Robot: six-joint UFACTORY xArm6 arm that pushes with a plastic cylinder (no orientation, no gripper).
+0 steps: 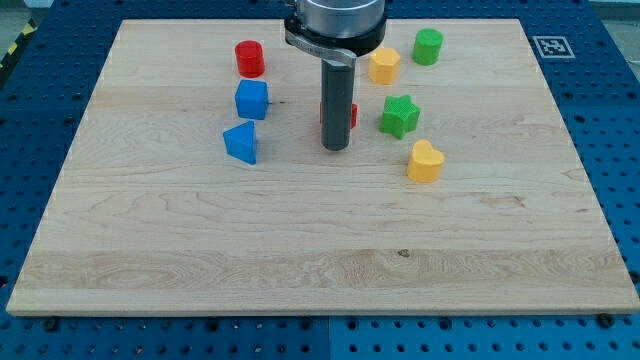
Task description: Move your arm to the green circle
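Green circle (428, 46) sits near the board's (150, 250) top edge, right of the yellow block (384, 65). My tip (336, 148) touches nothing, well below-left, a red block (351, 113) behind it. It looks light, rigid, slippery; I'd meet its flat side.

On my feed the wooden counter (320, 260) carries eight loose blocks, all in its far half. A red cylinder (249, 58) stands closest to the far-left corner. Just nearer than it sits a blue cube (252, 99), and a blue triangular block (241, 142) lies just nearer again, apart from the cube. A red block (352, 113) shows only as a sliver near the middle; I cannot make out its shape. A yellow hexagonal block (384, 65) sits near the far edge. A green star (399, 116) lies toward the right, with a yellow heart (424, 161) just nearer. A black-and-white marker tag (553, 46) occupies the far-right corner.
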